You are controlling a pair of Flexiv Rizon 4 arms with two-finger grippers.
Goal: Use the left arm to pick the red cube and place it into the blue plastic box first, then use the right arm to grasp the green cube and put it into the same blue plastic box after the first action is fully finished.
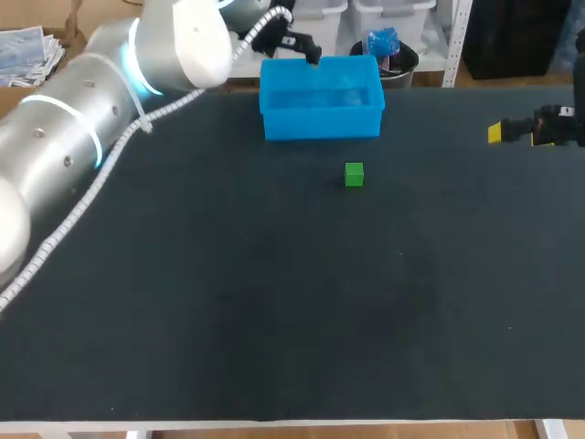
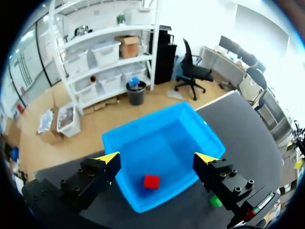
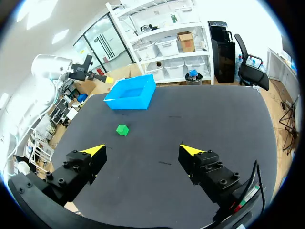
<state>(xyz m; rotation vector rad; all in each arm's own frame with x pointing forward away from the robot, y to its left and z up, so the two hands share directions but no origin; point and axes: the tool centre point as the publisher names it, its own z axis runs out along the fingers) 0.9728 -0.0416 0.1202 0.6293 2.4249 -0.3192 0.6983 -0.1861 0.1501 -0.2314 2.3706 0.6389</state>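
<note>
The red cube (image 2: 151,181) lies on the floor of the blue plastic box (image 2: 164,143), near its closer wall. My left gripper (image 2: 157,160) hangs open above the box, holding nothing, the cube below and between its yellow tips. In the head view the left gripper (image 1: 302,50) is over the back left of the box (image 1: 320,123), and the red cube is hidden. The green cube (image 1: 354,174) sits on the table just in front of the box. At the table's right edge, far from the green cube (image 3: 122,129), my right gripper (image 3: 143,150) is open and empty.
The dark table top (image 1: 274,302) stretches wide in front of the green cube. The box (image 3: 126,103) stands at the table's far edge, with my left arm (image 1: 82,128) coming in over the far left corner.
</note>
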